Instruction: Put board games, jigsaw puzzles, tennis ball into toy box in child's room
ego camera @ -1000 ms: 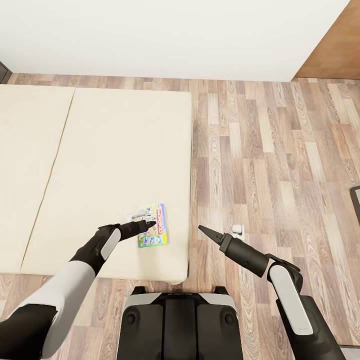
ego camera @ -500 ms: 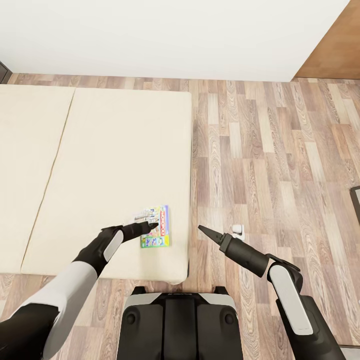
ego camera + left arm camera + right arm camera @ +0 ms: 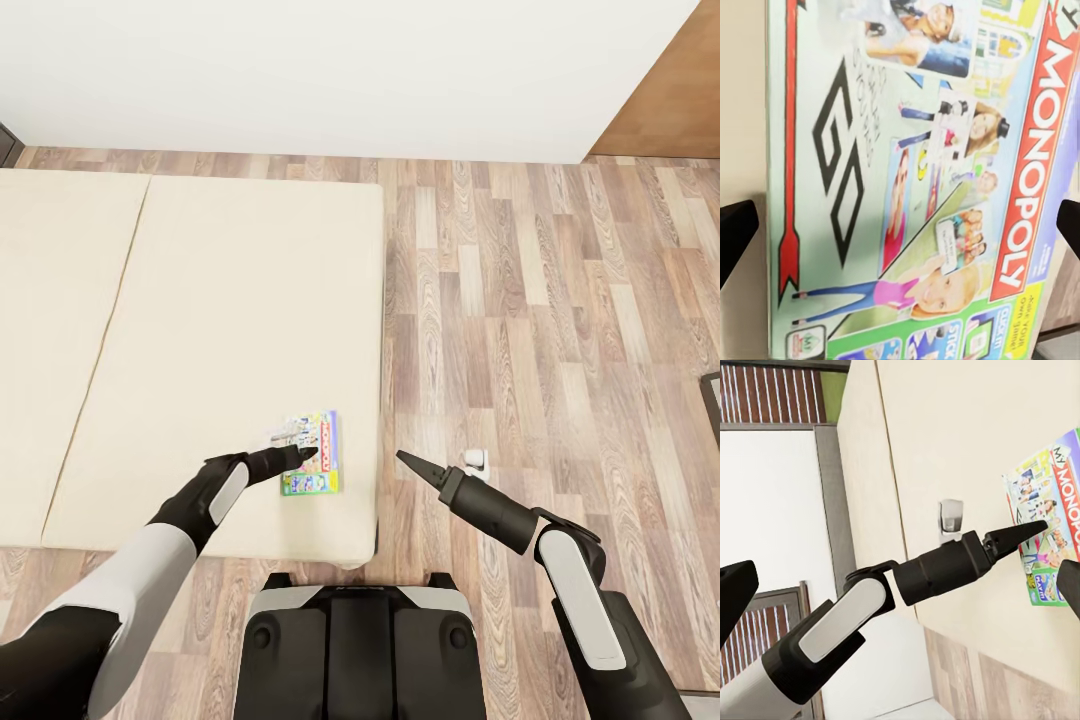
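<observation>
Head view: since half a second ago almost nothing has changed; a second ago the Monopoly box [image 3: 312, 453] lay slightly turned and a touch further left, and it now sits squared up with the mattress edge. The box lies flat on the beige bed [image 3: 200, 340], near its right edge and towards the near corner. Its long axis runs away from the robot, roughly parallel to that edge, with the green strip at the near end. The left gripper [image 3: 300, 455] hovers over the box's left part, its dark fingers standing wide apart; whether they touch the box I cannot tell. The right gripper [image 3: 405, 458] hangs over the wood-plank floor [image 3: 540, 300] beside the bed, its fingers wide apart, holding nothing. A small white camera is mounted on it.

Left wrist view: the Monopoly box [image 3: 915, 180] cover shows a red "MONOPOLY" band, cartoon figures and a black-and-red arrow. The two fingertips [image 3: 735, 236] stand wide apart, flanking the box.

Right wrist view: the left gripper [image 3: 1027, 531] reaches over the box [image 3: 1046, 510] on the mattress.
</observation>
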Robot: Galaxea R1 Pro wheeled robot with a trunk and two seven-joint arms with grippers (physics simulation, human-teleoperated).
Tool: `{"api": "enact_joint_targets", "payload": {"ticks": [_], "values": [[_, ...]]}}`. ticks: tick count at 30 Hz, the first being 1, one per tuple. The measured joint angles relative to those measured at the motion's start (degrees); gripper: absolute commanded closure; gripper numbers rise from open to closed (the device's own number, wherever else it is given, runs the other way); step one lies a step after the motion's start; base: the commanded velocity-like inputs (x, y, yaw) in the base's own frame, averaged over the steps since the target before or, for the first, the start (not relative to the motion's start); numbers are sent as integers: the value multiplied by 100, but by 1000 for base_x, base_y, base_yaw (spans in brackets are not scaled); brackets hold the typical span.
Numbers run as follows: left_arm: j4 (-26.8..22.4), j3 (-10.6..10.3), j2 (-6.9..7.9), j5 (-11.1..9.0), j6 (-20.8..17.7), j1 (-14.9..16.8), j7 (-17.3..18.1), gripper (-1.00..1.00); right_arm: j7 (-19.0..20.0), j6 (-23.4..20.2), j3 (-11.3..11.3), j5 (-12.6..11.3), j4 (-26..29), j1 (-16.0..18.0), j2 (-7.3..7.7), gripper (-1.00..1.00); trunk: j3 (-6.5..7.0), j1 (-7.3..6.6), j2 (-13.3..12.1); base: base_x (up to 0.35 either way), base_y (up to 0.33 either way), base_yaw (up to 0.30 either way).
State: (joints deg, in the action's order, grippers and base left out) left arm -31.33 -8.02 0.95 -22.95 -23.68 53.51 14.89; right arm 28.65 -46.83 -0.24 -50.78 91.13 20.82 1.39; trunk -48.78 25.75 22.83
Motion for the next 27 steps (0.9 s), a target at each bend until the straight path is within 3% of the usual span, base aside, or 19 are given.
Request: {"api": "enact_joint_targets", "payload": {"ticks": [12, 20, 27], "values": [[1, -14, -37, 0, 11, 0, 40, -100, 3, 0, 0, 0, 0, 1, 0, -100, 0, 0, 0, 0, 0, 0], [1, -24, -31, 19, 14, 0, 543, -100, 2, 1, -7, -1, 6, 4, 1, -100, 0, 0, 0, 0, 0, 0], [1, -25, -31, 26, 15, 0, 580, -100, 4, 0, 0, -1, 9, -1, 0, -100, 0, 0, 0, 0, 0, 0]]}}
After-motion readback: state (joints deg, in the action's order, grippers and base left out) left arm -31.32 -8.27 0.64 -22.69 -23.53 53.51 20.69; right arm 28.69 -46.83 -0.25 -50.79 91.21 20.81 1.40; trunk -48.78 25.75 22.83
